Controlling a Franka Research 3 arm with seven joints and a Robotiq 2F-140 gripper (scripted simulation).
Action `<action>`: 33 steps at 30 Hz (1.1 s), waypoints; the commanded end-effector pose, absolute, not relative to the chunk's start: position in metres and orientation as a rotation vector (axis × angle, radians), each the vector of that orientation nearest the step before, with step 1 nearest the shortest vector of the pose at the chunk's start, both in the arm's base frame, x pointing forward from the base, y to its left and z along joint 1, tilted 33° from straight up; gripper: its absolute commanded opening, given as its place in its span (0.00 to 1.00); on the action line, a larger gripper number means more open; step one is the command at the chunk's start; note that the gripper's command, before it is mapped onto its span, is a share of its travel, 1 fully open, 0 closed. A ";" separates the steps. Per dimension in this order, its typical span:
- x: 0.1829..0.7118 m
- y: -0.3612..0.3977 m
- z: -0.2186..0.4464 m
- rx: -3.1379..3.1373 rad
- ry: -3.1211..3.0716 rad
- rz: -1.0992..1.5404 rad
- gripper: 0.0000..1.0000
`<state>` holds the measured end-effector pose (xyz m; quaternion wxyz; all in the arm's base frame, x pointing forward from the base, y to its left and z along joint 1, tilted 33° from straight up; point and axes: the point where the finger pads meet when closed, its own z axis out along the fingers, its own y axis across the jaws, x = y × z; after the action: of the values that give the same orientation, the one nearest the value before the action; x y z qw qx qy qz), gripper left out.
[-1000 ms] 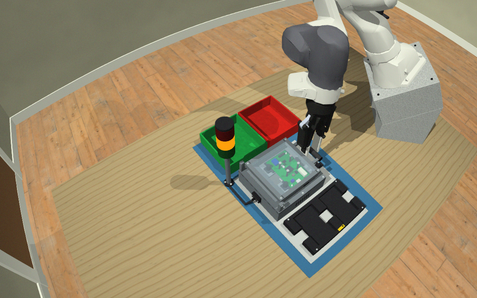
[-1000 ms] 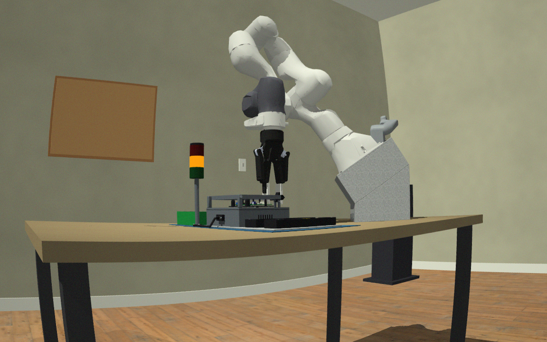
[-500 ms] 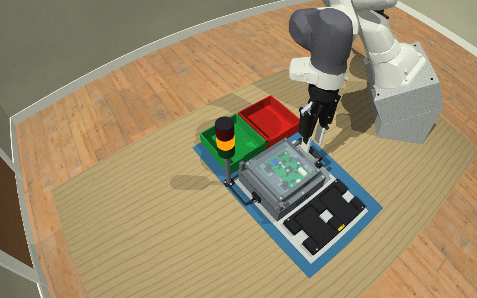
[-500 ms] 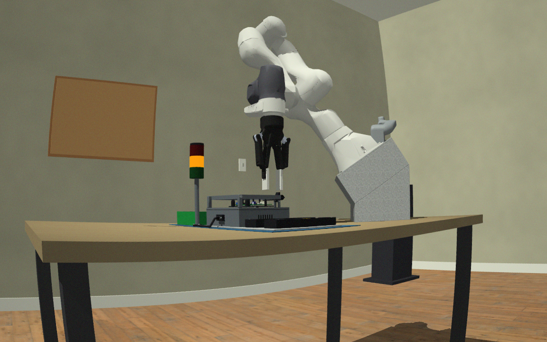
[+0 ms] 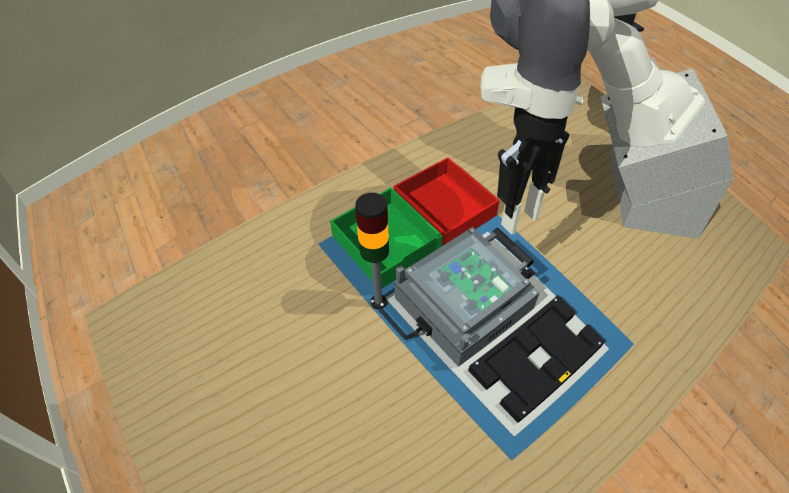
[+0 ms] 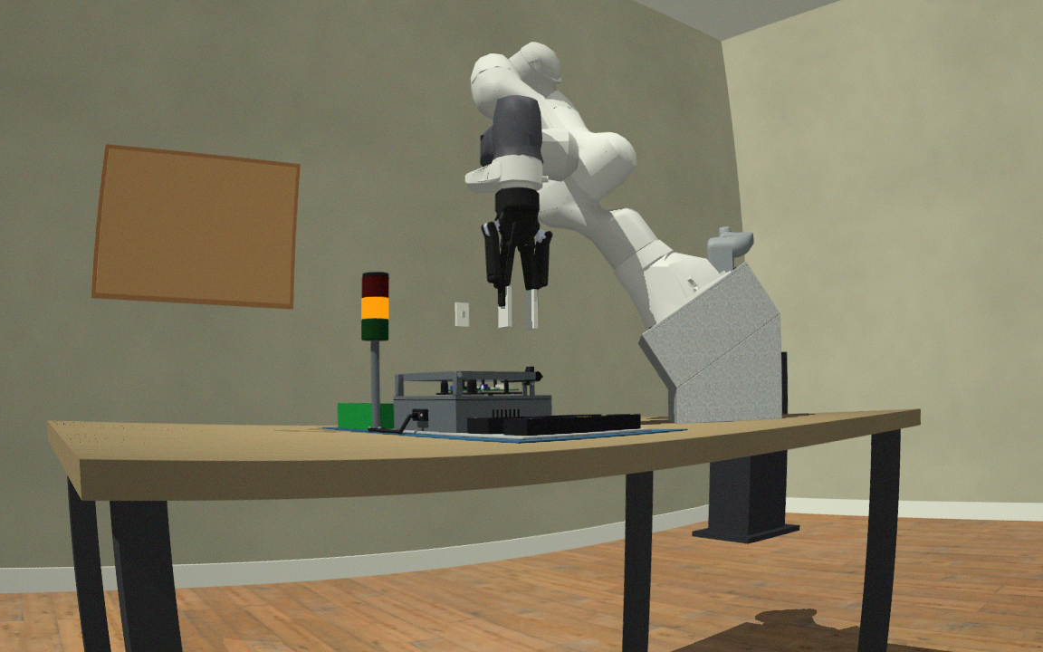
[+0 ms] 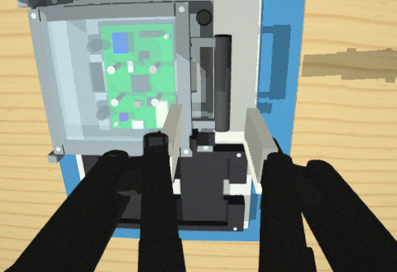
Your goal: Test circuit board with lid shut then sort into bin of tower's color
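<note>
The green circuit board [image 5: 476, 279] lies face up inside the grey tester [image 5: 468, 294], under the clear lid, which lies flat. Its white connector end points toward the tray. In the wrist view the board [image 7: 138, 73] is left of the black lid handle [image 7: 222, 82]. My gripper [image 5: 521, 219] hangs well above the handle side of the tester, with its fingers partly apart and nothing between them. It also shows in the side view [image 6: 517, 322] and the wrist view [image 7: 215, 123]. The signal tower [image 5: 372, 229] shows amber.
The green bin [image 5: 389, 235] and the red bin [image 5: 446, 191] stand side by side behind the tester, both empty. The black tray [image 5: 535, 361] lies in front of the tester with both pockets empty. All of these stand on a blue mat. The robot base [image 5: 670, 165] stands at the right.
</note>
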<state>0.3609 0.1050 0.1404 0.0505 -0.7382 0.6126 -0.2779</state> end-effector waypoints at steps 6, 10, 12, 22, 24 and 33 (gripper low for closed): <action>0.355 0.097 0.142 -2.328 1.832 -0.864 0.30; 0.355 0.097 0.142 -2.328 1.832 -0.864 0.30; 0.355 0.097 0.142 -2.328 1.832 -0.864 1.00; 0.355 0.097 0.142 -2.328 1.832 -0.864 1.00; 0.355 0.097 0.142 -2.328 1.832 -0.864 1.00; 0.355 0.097 0.142 -2.328 1.832 -0.864 1.00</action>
<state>0.3558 0.0985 0.1421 0.0304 -0.7525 0.5952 -0.2802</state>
